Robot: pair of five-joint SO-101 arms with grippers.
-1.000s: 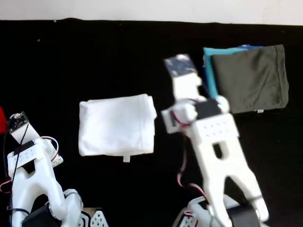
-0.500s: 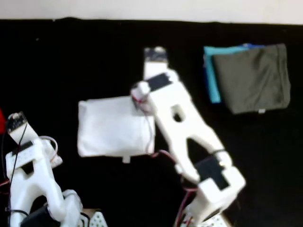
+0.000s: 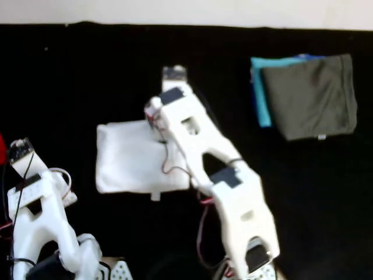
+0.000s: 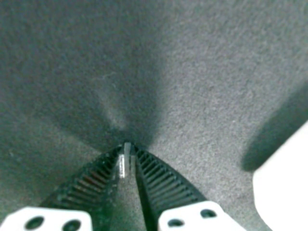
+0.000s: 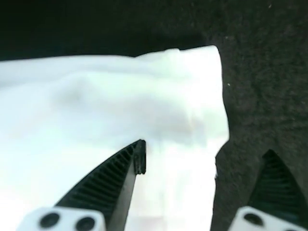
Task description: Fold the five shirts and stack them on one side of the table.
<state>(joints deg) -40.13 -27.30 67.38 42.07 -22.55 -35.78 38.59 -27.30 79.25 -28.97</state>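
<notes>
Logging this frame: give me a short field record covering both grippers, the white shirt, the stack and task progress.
left gripper: shut, nothing in it, over the black table cover at the front left
right gripper: open, astride an edge of the white shirt, one finger above the cloth, the other above the table cover
stack: far right of the table; dark grey shirt on top, teal shirt under it
white shirt: folded, flat, mid-table, apart from the stack
progress: white shirt not yet stacked
</notes>
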